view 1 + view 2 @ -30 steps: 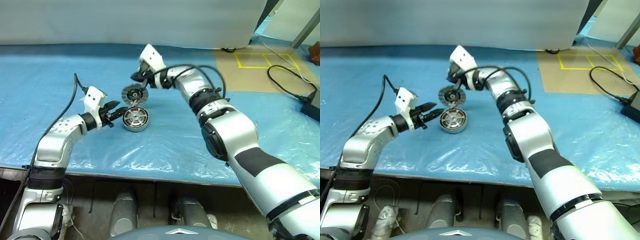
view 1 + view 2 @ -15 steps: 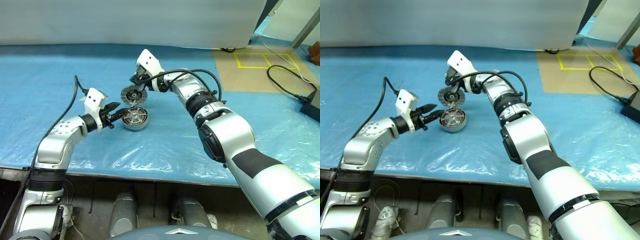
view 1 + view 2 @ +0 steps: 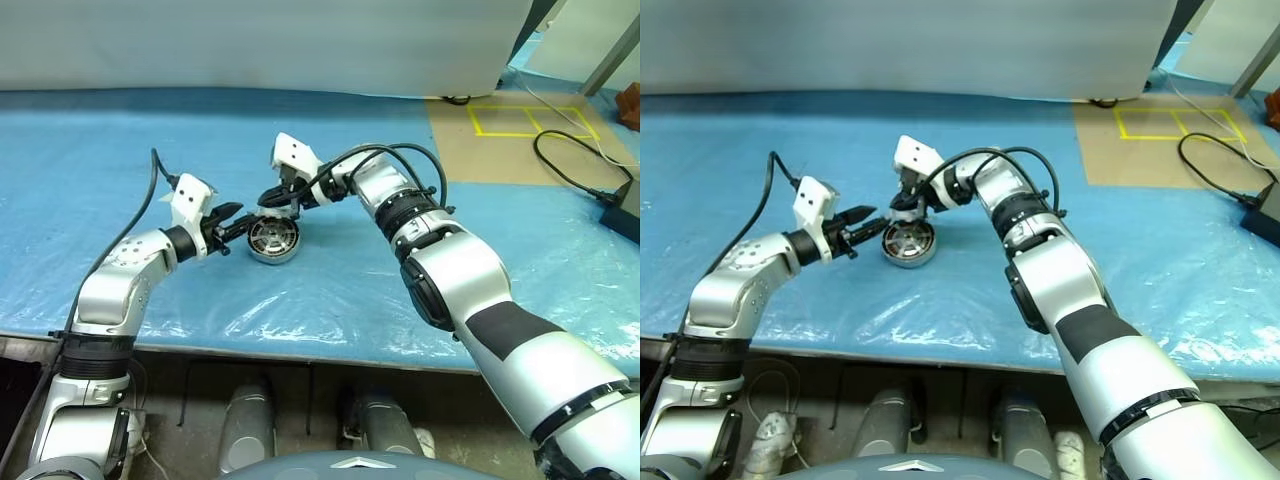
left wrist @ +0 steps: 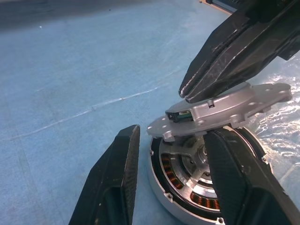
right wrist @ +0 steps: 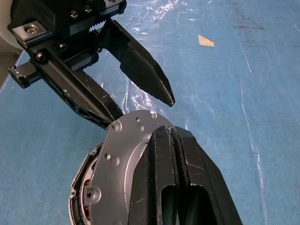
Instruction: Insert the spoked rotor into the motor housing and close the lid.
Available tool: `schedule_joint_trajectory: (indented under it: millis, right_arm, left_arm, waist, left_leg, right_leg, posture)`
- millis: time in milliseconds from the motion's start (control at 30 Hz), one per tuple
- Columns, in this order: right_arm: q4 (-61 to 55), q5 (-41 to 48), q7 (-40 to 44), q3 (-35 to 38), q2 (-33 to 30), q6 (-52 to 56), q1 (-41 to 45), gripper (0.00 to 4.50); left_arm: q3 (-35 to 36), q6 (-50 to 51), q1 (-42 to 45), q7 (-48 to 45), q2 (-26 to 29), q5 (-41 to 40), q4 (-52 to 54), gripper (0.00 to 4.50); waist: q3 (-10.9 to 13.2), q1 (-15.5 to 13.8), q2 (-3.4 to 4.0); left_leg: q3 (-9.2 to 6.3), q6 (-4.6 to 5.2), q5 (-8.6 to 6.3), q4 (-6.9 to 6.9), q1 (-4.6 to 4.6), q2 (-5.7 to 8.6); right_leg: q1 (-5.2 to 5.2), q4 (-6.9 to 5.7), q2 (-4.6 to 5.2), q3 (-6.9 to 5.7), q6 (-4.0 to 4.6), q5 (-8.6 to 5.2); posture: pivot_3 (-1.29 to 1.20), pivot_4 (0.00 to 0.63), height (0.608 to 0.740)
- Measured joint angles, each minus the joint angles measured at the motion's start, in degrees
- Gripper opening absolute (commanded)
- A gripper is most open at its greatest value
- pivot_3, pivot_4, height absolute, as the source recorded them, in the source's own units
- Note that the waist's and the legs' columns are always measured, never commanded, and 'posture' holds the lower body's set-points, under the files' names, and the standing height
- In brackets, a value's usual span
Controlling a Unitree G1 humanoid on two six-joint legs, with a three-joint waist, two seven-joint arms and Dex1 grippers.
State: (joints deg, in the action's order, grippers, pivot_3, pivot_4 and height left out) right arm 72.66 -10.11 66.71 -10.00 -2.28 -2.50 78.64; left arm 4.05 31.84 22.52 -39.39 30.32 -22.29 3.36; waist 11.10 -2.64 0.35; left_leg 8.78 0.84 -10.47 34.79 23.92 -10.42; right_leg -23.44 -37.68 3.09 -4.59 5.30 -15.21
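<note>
Right pincer (image 5: 171,136), clamped on the flat silver-grey lid (image 4: 220,108), holds it tilted just above the squat copper-wound motor housing (image 3: 272,239) on the blue-sheeted bench (image 3: 330,290); left pincer (image 4: 173,187), parted, straddles the housing rim.

Probably a robotics lab: bench (image 3: 330,300) under blue plastic sheeting, yellow floor tape (image 3: 528,120), trailing cables (image 3: 575,170).

One motor housing (image 3: 272,240) on the bench; one lid (image 4: 225,108) pinched by the right fingers (image 5: 164,183); two grippers; one blue sheet (image 3: 120,150).
</note>
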Motion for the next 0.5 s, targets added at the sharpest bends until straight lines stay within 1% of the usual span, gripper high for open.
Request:
schedule_joint_trajectory:
  millis: [200,333,433,500]
  right_arm:
    - [-4.1,-0.3,0.6,-1.0,-0.5,-1.9,-3.5,0.03]
    - [-6.8,-0.2,-2.1,-0.9,-0.2,-1.9,-6.8,0.03]
    - [-9.0,0.1,-4.2,-0.8,-0.3,-1.7,-9.9,0.03]
    - [-9.2,-0.3,-4.6,-1.8,-0.2,-0.8,-12.2,0.03]
  left_arm:
    - [-0.6,0.2,0.0,-0.4,0.0,0.1,-0.7,2.2]
    - [-0.2,2.5,-0.6,-1.8,0.1,-1.7,-0.4,2.2]
    - [0.2,3.5,-3.0,-4.7,1.9,-4.1,2.6,2.2]
    - [0.6,3.2,-4.1,-7.1,4.4,-5.3,5.6,2.2]
  waist:
    - [0.0,0.0,0.0]
    - [0.0,-0.1,-0.01]
    - [0.0,0.1,-0.02]
    - [0.0,0.1,-0.06]
  left_leg:
    - [0.0,0.0,0.0,0.01,0.0,0.0]
    - [0.0,0.0,0.0,0.01,-0.02,0.0]
    - [0.0,0.0,0.0,0.0,-0.05,0.0]
    - [-0.01,0.0,0.0,-0.02,-0.12,-0.04]
  right_leg:
    - [0.0,0.0,0.0,0.0,0.0,0.0]
    - [0.02,-0.01,0.0,0.0,0.0,0.0]
    - [0.03,-0.01,0.0,0.01,0.0,0.0]
    - [0.11,-0.01,-0.03,-0.01,0.02,-0.01]
  posture:
    - [0.0,0.15,0.74]
    - [0.0,0.15,0.74]
    - [0.0,0.15,0.74]
    - [0.0,0.15,0.74]
